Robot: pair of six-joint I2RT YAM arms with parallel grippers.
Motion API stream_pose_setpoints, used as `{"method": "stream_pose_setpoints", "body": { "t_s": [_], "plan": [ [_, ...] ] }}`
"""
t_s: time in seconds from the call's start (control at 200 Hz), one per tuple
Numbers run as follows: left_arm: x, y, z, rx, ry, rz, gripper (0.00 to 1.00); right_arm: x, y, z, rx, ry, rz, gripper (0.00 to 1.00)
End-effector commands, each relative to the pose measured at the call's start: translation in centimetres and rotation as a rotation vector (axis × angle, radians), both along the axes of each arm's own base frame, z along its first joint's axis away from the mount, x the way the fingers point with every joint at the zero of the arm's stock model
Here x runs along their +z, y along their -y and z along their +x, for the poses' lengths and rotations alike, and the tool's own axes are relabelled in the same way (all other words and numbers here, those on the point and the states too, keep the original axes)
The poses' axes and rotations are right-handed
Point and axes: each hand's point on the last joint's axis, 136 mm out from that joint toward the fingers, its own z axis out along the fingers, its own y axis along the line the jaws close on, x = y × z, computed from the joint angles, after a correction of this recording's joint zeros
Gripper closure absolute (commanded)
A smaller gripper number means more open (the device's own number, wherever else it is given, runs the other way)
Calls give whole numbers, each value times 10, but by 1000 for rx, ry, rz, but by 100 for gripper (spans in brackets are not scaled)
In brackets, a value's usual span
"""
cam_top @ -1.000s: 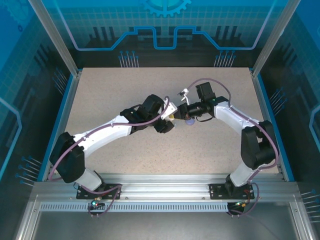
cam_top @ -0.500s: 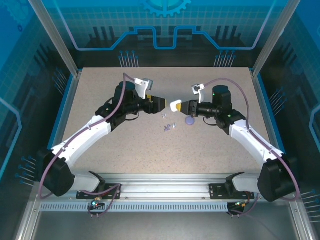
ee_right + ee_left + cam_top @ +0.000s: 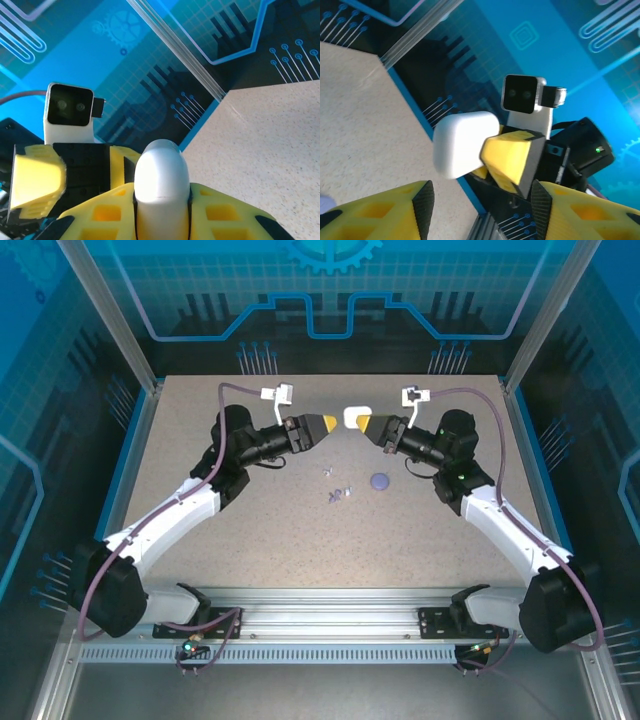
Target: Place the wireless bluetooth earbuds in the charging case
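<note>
The right gripper (image 3: pixel 363 422) clamps the case (image 3: pixel 351 416) aloft, presenting it to the half-open, empty left gripper (image 3: pixel 327 426) (likely for lid-opening); earbuds (image 3: pixel 338 494) lie on the desk (image 3: pixel 250 530) below.

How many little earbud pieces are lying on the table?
3 that I can make out: a whitish piece farthest back, then a lavender piece and a pale piece side by side nearer the arms, all left of the purple disc. They are tiny; others may be hidden.
</note>
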Motion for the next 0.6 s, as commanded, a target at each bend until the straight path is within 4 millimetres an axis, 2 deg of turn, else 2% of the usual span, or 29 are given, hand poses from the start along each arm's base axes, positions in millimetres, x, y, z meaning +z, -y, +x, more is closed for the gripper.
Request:
{"method": "stream_pose_setpoints", "body": {
  "t_s": [0.0, 0.075, 0.225, 0.39, 0.59],
  "plan": [
    [36, -2, -16, -59, 97, -99, 44, 45, -4, -8, 21, 78, 94, 84],
    [39, -2, -16, -61, 111, -102, 44, 54, -8, -13, 39, 88, 113, 84],
    [31, -1, -9, -43, 83, -66, 48, 61, -15, -18, 61, 96, 126, 84],
    [25, -6, -4, 12, 84, -35, 45, 66, -17, -21, 64, 106, 132, 84],
    [34, 1, -11, -46, 117, -73, 48, 70, -24, -25, 90, 105, 147, 85]
  ]
}}
